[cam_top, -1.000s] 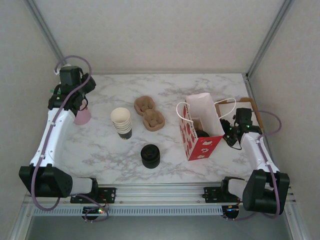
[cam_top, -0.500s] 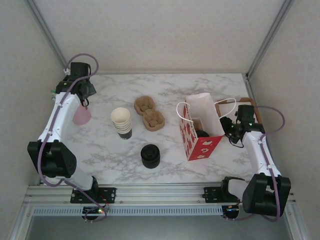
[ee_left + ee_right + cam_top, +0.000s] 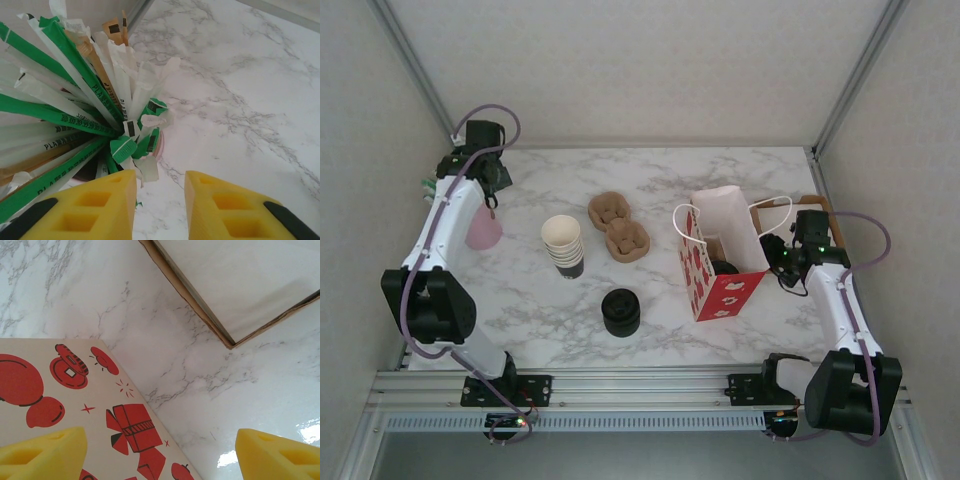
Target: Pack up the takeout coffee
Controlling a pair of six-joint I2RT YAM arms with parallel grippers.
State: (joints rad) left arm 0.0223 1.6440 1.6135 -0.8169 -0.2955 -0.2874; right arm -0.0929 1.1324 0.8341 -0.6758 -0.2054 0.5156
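The takeout coffee stands inside the red-and-white paper bag; only its round black lid shows. My right gripper hovers at the bag's right side, open wide. In the right wrist view, one yellow finger lies over the printed bag wall and the other over bare marble. My left gripper is at the far left, above a pink cup full of wrapped straws. Its fingers stand a little apart with only marble between them, a white wrapper tip beside the left one.
A stack of lidless white cups and a brown cup carrier sit mid-table. A squat black stack of lids is nearer the front. A brown-edged board lies behind the right gripper, by the table's right edge.
The left arm has come down over the straw cup, and its jaws have narrowed. The right arm has barely moved.
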